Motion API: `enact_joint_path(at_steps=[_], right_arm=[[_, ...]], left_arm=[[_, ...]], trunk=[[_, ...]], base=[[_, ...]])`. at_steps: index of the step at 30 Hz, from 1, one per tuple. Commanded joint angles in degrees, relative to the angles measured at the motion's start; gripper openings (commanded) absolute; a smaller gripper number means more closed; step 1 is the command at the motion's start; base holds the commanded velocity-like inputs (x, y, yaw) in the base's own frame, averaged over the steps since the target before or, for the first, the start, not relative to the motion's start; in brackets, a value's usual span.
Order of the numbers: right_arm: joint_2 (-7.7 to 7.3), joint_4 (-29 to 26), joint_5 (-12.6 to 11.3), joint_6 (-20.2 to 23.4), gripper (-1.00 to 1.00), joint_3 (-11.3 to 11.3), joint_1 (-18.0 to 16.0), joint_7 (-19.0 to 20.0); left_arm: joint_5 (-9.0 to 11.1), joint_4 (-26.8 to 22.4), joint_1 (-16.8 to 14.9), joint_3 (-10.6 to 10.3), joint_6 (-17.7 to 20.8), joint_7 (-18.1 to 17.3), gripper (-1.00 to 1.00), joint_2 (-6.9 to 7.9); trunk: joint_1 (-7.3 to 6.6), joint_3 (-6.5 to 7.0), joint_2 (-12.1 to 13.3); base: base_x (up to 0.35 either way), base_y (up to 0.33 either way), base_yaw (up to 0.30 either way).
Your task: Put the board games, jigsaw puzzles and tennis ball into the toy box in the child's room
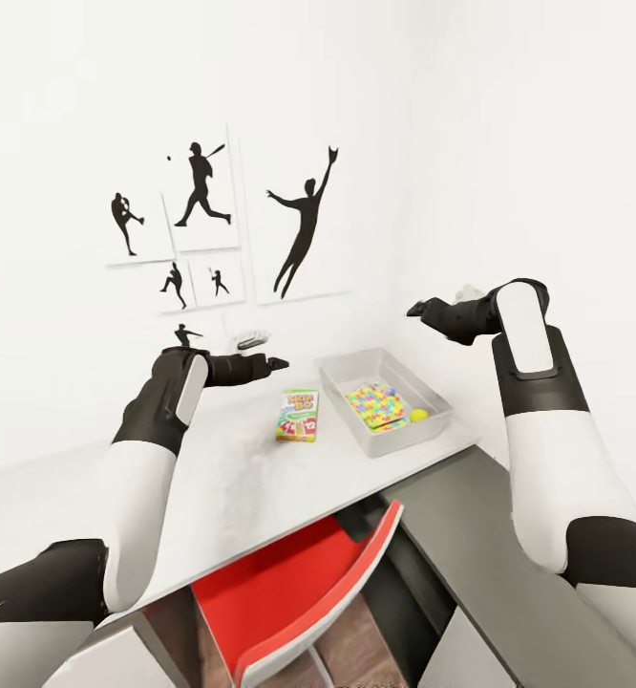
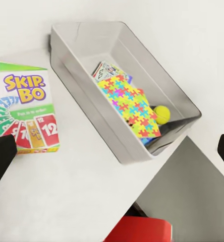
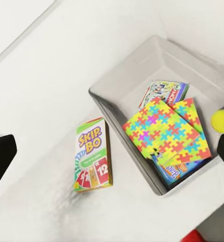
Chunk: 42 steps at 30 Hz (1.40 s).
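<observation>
Toy box (image 1: 434, 392) near the worktop's (image 1: 222, 478) right edge holds puzzles (image 1: 375, 405) and ball (image 1: 419, 416); Skip-Bo box (image 1: 299, 415) lies beside it. Your left hand (image 1: 276, 364) and right hand (image 1: 416, 310) hover spread, gripping nothing.

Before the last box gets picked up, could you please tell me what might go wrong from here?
1. The Skip-Bo box lies flat on the table, so the open left gripper may push it along rather than grip it.
2. It lies close to the toy box wall; a finger could catch the wall and shift the tray.
3. The puzzles are piled with the tennis ball near one end, so a dropped box might land tilted on them.
</observation>
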Motion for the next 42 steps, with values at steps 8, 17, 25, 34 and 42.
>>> enact_joint_path(at_steps=[8,17,25,34,42], right_arm=[[0.00,0.1,-0.6,0.1,1.00,0.0,-0.1,-0.5],[0.00,1.6,-0.5,0.2,1.00,-0.1,-0.1,-0.5],[0.00,1.7,-0.6,0.4,1.00,-0.1,-0.1,-0.5],[-0.53,1.3,-5.3,0.4,1.00,-0.1,-0.5,-0.4],[-4.24,0.6,-28.3,0.4,1.00,4.8,-0.6,-0.4]], left_arm=[[0.3,0.0,0.0,0.2,0.4,0.0,1.00,0.07],[0.3,0.0,0.1,0.3,0.4,0.0,1.00,0.17],[0.3,0.0,0.1,0.3,0.4,0.1,1.00,0.25],[0.2,0.0,0.1,0.2,0.0,0.1,1.00,0.25],[0.2,0.0,0.2,0.2,-0.7,0.1,1.00,0.25]], trunk=[[0.03,-0.01,-0.1],[0.03,0.01,-0.1],[0.03,0.01,-0.1],[0.03,0.01,-0.1],[0.03,0.01,-0.1]], base=[[-0.018,0.062,-0.244],[0.027,0.219,-0.029],[0.013,0.167,-0.001],[0.001,0.260,0.000],[0.000,0.204,0.000]])
